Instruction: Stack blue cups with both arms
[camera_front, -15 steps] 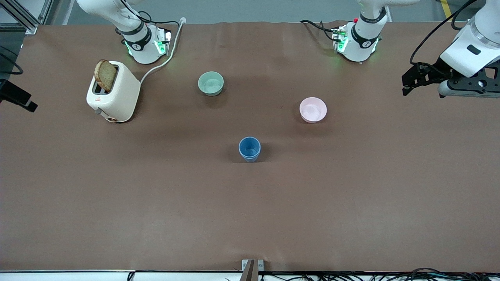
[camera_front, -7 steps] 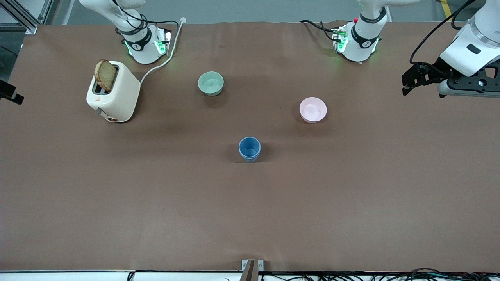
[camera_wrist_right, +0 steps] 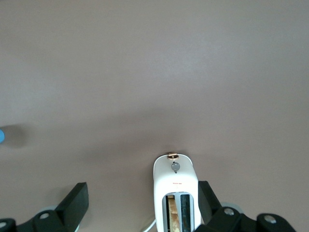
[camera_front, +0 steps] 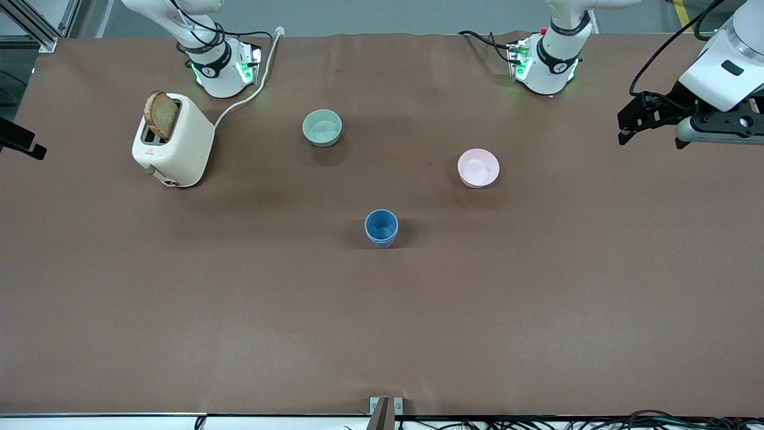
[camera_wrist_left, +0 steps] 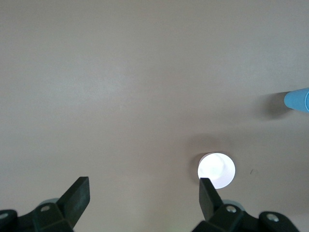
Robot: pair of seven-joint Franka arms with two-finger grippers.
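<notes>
Blue cups (camera_front: 381,227) already nested, one stack at table centre, upright. Light, stiff, smooth plastic: pinch across rim wall, gently, or you tip it. Left gripper (camera_wrist_left: 143,193) spread wide, empty, over left arm's table end. Right gripper (camera_wrist_right: 141,195) spread, empty, above toaster (camera_wrist_right: 175,191).

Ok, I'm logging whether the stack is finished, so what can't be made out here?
Blue cups: front view's steep angle hides whether two are nested; both wrist views crop them at an edge.
Right gripper, open, over its end of the table: mostly cropped by the front view's edge.
Left gripper, open over its end: visible.
</notes>
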